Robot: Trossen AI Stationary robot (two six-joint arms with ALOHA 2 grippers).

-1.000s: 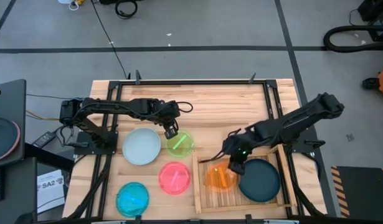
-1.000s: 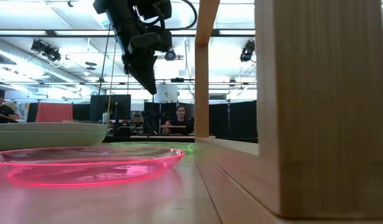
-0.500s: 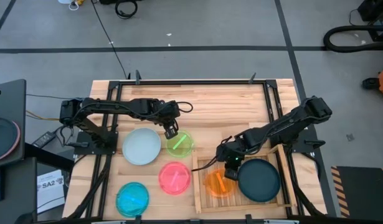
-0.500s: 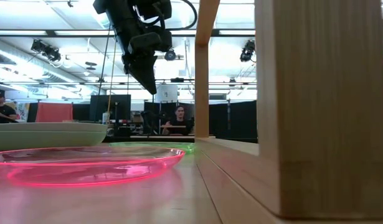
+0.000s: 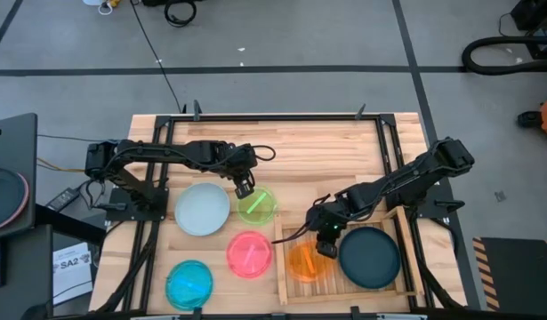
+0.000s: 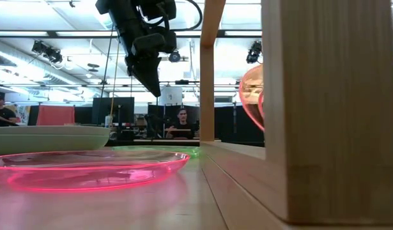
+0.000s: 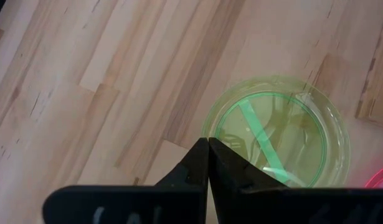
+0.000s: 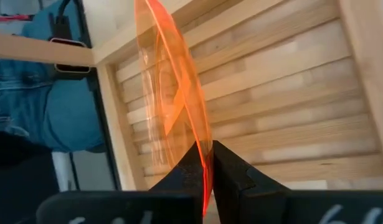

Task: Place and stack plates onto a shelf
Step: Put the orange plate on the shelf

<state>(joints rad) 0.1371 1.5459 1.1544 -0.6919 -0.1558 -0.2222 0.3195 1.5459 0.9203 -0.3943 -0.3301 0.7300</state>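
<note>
Left end effector [image 5: 245, 188] hangs closed mid-table; right end effector [image 5: 325, 244] (arm stretched leftward) is starting to open on the orange plate's rim.

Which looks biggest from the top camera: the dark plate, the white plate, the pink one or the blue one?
1. dark teal plate
2. whitish plate, only slightly smaller
3. pink plate and cyan plate, too alike to rank

Noted pale, matt, grained wood planks on the tabletop [image 5: 300, 147] and slatted shelf [image 8: 291, 93]; glossy translucent plastic on orange plate [image 8: 172, 93], green plate [image 7: 281, 140], pink plate [image 6: 87, 167]; dark teal plate [image 5: 371, 258] smooth, opaque.
</note>
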